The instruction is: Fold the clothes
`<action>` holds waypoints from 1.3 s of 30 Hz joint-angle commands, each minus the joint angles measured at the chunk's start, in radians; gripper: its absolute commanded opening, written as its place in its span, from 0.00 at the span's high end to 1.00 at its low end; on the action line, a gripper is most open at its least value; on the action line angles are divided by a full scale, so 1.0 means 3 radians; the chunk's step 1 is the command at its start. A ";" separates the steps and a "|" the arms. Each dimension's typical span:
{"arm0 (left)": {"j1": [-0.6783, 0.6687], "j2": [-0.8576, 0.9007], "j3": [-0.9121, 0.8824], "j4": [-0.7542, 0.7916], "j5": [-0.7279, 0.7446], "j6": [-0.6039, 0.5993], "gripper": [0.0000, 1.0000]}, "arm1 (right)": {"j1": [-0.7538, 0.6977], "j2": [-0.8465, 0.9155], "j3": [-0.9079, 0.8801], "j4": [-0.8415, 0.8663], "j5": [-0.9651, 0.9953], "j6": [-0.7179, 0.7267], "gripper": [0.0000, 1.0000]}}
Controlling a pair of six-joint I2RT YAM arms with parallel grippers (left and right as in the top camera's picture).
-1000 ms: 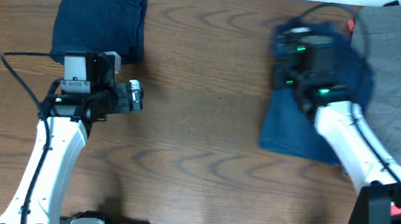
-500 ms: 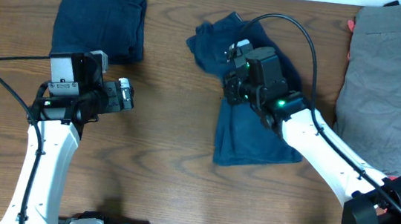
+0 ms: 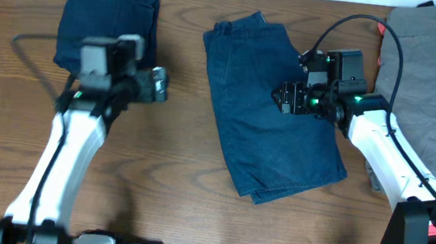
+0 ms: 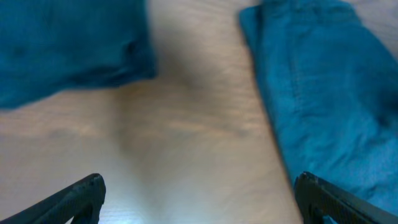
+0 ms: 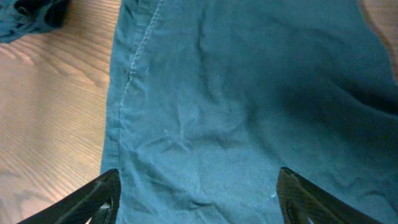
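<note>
Centre: spread shorts (image 3: 269, 139); left: folded shorts (image 3: 108, 13); right: trousers (image 3: 421, 78).

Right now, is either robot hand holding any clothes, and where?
Nothing is held. The left gripper is open over the table; the right gripper is open above the spread blue shorts, not pinching them.

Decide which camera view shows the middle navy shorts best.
Overhead: it shows the shorts nearly whole, waistband to hems, flat on the table. The right wrist shows only a close stretch with a seam; the left wrist, a blurred edge.
</note>
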 commanded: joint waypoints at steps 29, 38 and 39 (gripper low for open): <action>-0.0886 0.2981 0.2307 0.0568 -0.0385 0.0093 0.02 | -0.0135 -0.0095 0.0051 -0.0394 0.0924 -0.0084 0.19; -0.0886 0.2986 0.2307 0.0727 -0.0384 0.0092 0.12 | -0.0135 -0.0095 0.0051 -0.0350 0.0956 -0.0083 0.23; -0.0886 0.2983 0.2307 0.0738 -0.0384 0.0092 0.12 | -0.0135 -0.0095 0.0051 -0.0347 0.0956 -0.0083 0.24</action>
